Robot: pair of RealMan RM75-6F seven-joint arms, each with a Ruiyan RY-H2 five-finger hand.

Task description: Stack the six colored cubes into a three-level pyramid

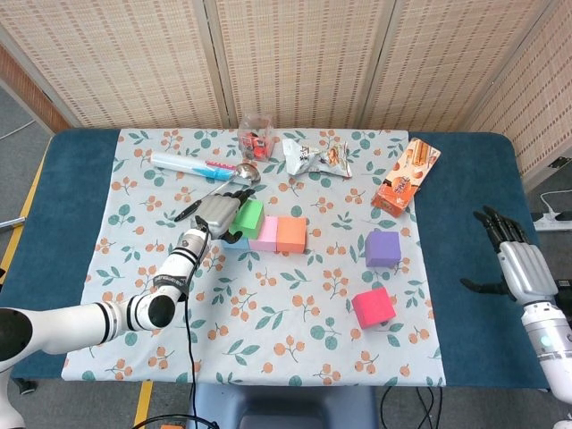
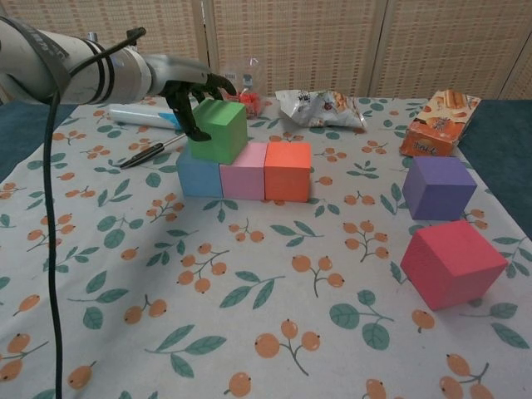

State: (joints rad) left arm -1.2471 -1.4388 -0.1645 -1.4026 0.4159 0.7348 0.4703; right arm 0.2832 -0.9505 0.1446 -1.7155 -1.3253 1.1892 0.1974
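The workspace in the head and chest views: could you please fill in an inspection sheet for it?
Surface: floral tablecloth over a blue table.
Job's things: green cube sits on the blue cube and pink cube; orange cube completes the row; purple cube and red cube lie apart.
Clutter: toothpaste tube, spoon, clear cup, snack bag, orange snack box.
Hands: left hand touches the green cube; right hand open, idle.
Cables: black cable along the left arm.
Surroundings: woven screens.
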